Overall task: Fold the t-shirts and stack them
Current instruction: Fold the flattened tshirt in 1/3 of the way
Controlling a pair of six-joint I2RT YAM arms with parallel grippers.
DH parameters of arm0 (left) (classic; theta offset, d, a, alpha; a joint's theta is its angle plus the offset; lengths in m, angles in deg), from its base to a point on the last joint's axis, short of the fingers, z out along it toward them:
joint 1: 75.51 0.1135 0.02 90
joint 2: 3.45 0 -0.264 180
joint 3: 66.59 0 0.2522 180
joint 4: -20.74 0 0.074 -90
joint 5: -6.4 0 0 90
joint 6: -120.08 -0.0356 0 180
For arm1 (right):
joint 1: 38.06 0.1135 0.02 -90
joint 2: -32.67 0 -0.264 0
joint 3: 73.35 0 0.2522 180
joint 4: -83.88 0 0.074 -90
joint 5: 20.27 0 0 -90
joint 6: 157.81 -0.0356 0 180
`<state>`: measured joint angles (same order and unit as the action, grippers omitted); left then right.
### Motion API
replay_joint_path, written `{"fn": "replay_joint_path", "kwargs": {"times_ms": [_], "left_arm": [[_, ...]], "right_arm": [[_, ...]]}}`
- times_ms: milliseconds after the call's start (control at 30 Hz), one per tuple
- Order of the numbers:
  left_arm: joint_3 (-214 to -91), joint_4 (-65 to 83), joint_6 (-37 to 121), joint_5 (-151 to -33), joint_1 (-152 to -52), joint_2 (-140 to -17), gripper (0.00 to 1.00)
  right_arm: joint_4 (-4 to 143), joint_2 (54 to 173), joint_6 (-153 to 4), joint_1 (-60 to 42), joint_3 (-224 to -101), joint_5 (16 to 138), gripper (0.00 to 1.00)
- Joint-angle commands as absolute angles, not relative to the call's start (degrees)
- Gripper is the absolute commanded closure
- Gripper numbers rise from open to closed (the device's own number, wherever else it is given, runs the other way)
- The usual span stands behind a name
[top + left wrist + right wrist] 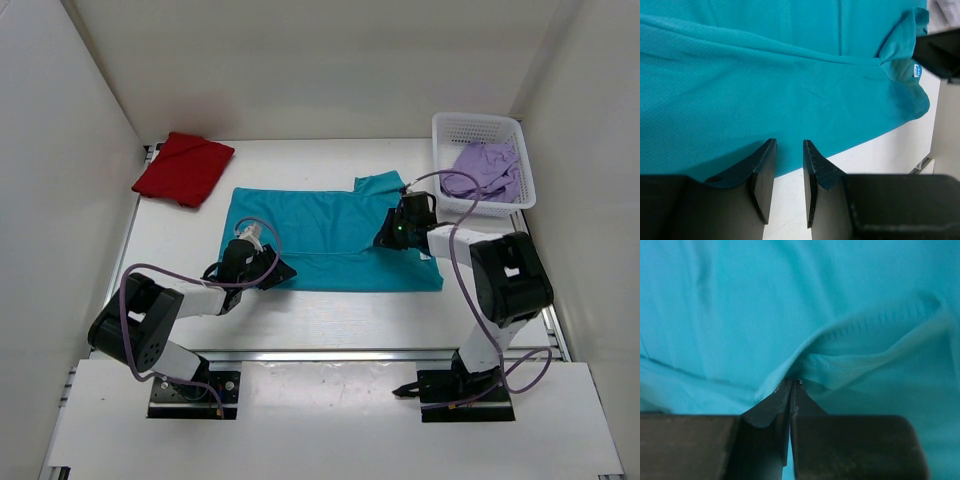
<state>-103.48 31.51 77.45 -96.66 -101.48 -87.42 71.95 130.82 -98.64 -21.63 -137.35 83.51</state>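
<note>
The teal shirt point(320, 235) lies spread flat across the middle of the white worktop point(330, 315), its long side running left to right. Both claws are at this shirt.

The left claw point(283, 272) sits low at the shirt's near left edge. In the left wrist view the left claw point(789, 150) has its two dark fingers a narrow way apart. The tips reach just to the hem of the teal shirt point(765, 75), and bare worktop shows through the gap between them. No cloth can be seen clamped between the fingers.

The right claw point(380, 240) is over the shirt's right end, near the sleeve. In the right wrist view the right claw point(791, 385) has its fingers pressed tight together. A stitched fold of the teal shirt point(790, 300) is pinched at the tips, and the cloth bunches up and ridges away from them. The left wrist view shows that same end of the shirt drawn up into a peak, with a small blue and white label point(916, 71) on the cloth beneath it.

The red shirt point(183, 168) lies folded at the far left corner of the worktop, well apart from both claws. The lilac shirt point(487, 170) is crumpled inside the white mesh basket point(478, 120) at the far right corner, just beyond the right claw.
</note>
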Motion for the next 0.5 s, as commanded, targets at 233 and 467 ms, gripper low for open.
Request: {"fn": "replay_joint_path", "kwargs": {"times_ms": [233, 467], "left_arm": [[-104.25, 29.22, 76.04, -96.09, -102.05, -82.74, 0.61], [-107.06, 29.83, 75.69, -96.09, -102.57, -86.42, 0.61]], "right_arm": [[68.19, 138.68, -97.35, -20.92, -158.57, 86.08, 1.0], [74.34, 123.73, -98.22, -18.29, -136.01, 82.04, 1.0]]}}
